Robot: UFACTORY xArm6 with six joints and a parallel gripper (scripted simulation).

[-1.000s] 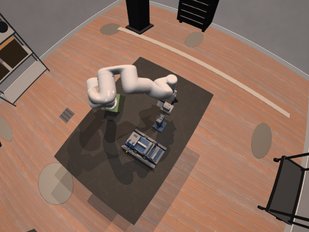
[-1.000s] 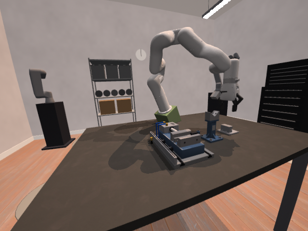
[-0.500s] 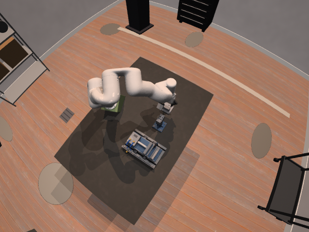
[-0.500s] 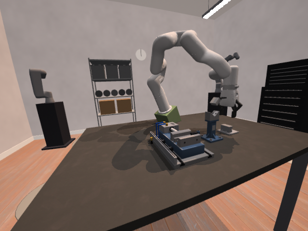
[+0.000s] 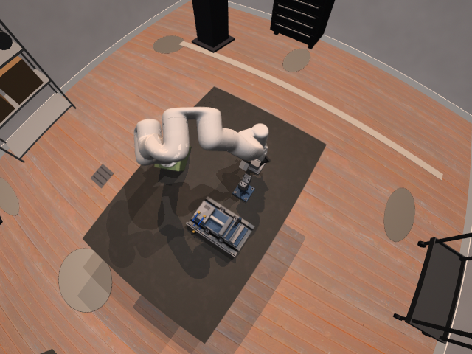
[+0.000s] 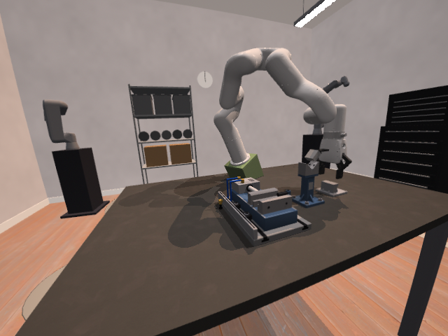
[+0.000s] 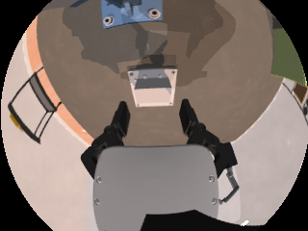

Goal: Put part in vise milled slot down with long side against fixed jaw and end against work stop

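Note:
The part (image 6: 329,185) is a small grey block. It lies on the infeed plate at the far right of the table, and also shows in the wrist view (image 7: 152,81). My gripper (image 6: 331,167) hangs open and empty a short way above the part, fingers pointing down; in the wrist view (image 7: 156,115) its two dark fingers stand wide apart just short of the block. The vise (image 6: 263,209) stands open in the middle of the table (image 5: 220,225), its air cylinder at the far end. The V-block (image 6: 307,172) stands on a blue post between vise and plate.
The arm's green base (image 6: 243,165) is at the back of the table. The V-block's blue foot plate (image 7: 131,3) lies just beyond the part in the wrist view. The table's far right edge is well behind the infeed plate.

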